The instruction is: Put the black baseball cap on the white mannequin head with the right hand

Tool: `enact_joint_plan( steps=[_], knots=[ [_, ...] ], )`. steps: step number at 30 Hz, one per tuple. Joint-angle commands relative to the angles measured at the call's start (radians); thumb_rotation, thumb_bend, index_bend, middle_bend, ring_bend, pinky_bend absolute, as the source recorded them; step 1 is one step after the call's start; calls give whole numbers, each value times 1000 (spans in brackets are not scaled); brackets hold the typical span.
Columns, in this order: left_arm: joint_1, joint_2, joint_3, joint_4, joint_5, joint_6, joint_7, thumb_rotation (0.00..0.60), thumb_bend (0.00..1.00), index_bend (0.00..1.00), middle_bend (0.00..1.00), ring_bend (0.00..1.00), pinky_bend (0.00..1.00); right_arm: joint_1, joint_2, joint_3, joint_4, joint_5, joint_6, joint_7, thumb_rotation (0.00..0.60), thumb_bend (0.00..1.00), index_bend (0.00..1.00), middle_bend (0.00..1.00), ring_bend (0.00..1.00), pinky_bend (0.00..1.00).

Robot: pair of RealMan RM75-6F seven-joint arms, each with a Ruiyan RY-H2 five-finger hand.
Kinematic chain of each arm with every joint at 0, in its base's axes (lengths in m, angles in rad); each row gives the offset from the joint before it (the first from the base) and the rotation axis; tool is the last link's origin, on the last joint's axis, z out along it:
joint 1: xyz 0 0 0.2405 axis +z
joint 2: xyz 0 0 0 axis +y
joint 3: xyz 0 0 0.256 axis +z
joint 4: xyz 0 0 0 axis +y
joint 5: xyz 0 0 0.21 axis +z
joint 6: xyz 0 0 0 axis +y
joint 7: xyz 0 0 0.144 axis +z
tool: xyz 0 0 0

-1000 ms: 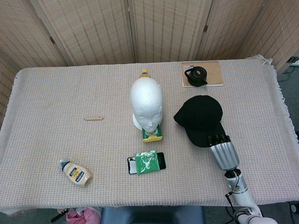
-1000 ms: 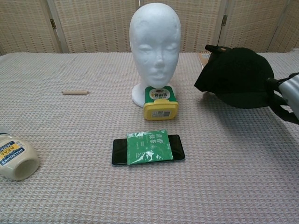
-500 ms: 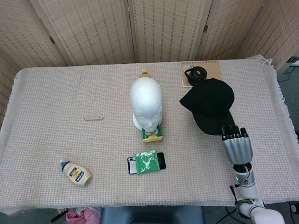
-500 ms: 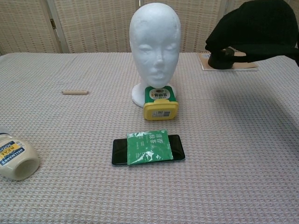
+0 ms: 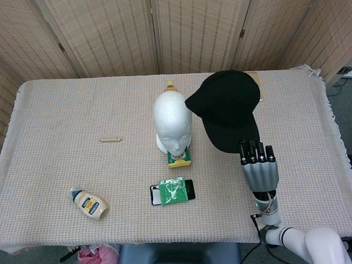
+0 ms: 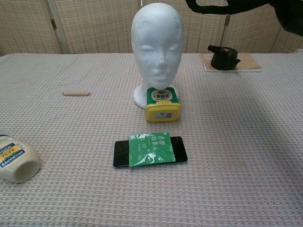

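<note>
Head view shows the right hand at the lower right of the frame, its fingers pointing up the picture and closed on the brim of the black baseball cap, which it holds raised off the table. The cap extends from the hand toward the upper left, and its left edge is just beside the right side of the white mannequin head at the centre. In the chest view the cap is at the top edge, higher than the crown, so the coming move probably goes left and then down. No left hand is visible
</note>
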Motion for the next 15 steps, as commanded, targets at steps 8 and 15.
enact_joint_plan(
  steps=[8, 15],
  knots=[
    [-14, 21, 1, -8, -27, -29, -57, 600, 305, 189, 89, 42, 134, 163, 49, 114, -281, -86, -187, -359, 600, 622, 868, 801, 810, 969],
    [-20, 52, -5, -22, -75, -47, -139, 600, 305, 187, 89, 41, 133, 230, -35, 159, -158, -61, -284, -386, 600, 618, 868, 801, 810, 969]
  ],
)
